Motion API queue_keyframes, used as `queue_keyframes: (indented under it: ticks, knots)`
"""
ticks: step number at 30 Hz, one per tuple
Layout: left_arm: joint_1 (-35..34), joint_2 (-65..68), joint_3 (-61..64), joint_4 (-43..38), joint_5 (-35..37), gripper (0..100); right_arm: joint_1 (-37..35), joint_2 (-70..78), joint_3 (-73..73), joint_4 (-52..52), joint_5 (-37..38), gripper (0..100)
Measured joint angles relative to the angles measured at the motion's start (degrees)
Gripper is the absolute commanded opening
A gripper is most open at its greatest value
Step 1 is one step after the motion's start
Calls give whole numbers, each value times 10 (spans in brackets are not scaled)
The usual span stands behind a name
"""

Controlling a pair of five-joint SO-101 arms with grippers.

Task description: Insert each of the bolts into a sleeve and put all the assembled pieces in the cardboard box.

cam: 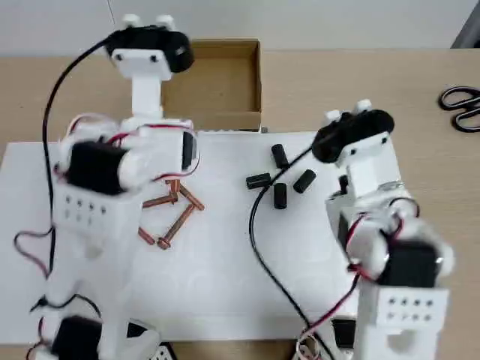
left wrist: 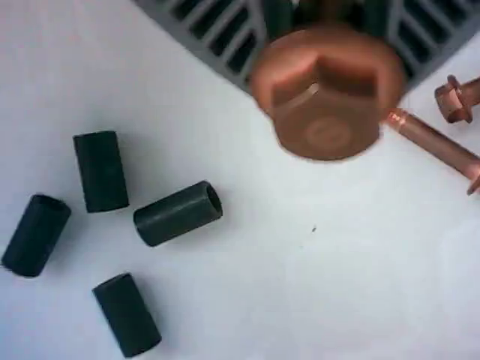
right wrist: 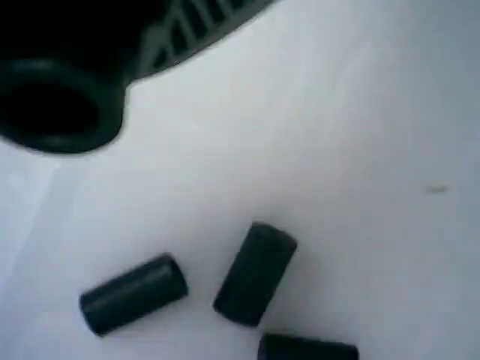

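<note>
My left gripper (left wrist: pixel 324 21) is shut on a copper bolt (left wrist: pixel 326 94), whose hex head faces the left wrist camera above the white sheet. More copper bolts (cam: pixel 171 210) lie loose under the left arm, two of them (left wrist: pixel 435 141) close to the held one. Several black sleeves (cam: pixel 279 180) lie scattered mid-sheet; one (left wrist: pixel 178 213) lies with its open end showing. My right gripper (right wrist: pixel 71 52) is shut on a black sleeve (right wrist: pixel 52 105), open end toward the camera, a little above the loose sleeves (right wrist: pixel 255 274). The cardboard box (cam: pixel 247 82) stands open at the back.
A white sheet (cam: pixel 225 277) covers the table's work area, bare toward the front. Black scissors (cam: pixel 461 105) lie at the far right on the wooden tabletop. Cables trail from both arms across the sheet (cam: pixel 259 240).
</note>
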Motion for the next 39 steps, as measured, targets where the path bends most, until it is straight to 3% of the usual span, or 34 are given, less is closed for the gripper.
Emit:
queue_keyframes:
  ticks: [10, 20, 28, 39]
  knots:
    - [0, -206, 280, -196, 107, 5, -148, -245, 251, -121, -36, 2]
    - [0, -464, 605, -449, 115, 5, -258, -433, 415, -197, -85, 2]
    - [0, -593, 738, -509, 148, 5, -331, -469, 485, -207, -87, 3]
    - [61, -613, 754, -547, 243, 5, -385, -469, 581, -343, -87, 3]
